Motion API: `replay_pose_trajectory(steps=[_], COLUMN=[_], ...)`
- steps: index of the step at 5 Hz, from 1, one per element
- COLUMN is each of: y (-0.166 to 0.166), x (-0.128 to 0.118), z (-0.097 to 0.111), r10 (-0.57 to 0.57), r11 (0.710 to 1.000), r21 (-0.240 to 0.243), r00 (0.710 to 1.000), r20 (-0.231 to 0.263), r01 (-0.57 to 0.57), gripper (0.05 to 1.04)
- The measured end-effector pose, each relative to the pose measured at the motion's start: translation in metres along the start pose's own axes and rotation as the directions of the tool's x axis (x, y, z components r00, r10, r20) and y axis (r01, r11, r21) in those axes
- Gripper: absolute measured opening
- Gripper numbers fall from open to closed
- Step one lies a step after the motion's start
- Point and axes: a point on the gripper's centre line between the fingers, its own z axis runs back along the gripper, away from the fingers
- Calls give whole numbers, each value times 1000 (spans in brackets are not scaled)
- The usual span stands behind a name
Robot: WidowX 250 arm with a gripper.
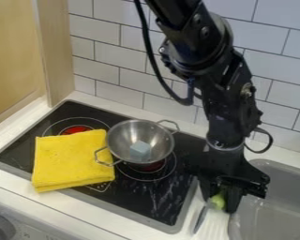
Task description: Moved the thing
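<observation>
Over the worktop (84,225), between stove (140,199) and sink (271,187), the pincer (219,196), 2 fingers partly apart, grips 1 green thing (217,201). Beyond, 1 yellow cloth (71,161) lies beside 1 metal pan (122,136) holding 1 pale-blue block (140,150).

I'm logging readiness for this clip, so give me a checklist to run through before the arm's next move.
1. Gripper at the green thing: ok.
2. Firm hold on the green thing: cannot tell.
3. Block inside the pot: ok.
4. Pot upright on the stove: ok.
5. Stove free of cloth: not ok, it lies left of the pot in this view.
</observation>
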Motion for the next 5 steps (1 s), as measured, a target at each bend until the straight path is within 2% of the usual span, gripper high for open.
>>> replay_pose_trajectory(steps=[1, 2, 3, 5], y=[3, 4, 7, 11], x=[-1, -1, -2, 18], z=[1, 2, 5, 66], r10=[0, 10, 9, 13], r11=[1000, 1000, 1000, 997], r21=[24, 11, -1, -74], r00=[1000, 1000, 999, 995], r20=[-18, -23, -34, 94], r01=[1, -10, -9, -6], gripper=[719, 931, 1005, 999])
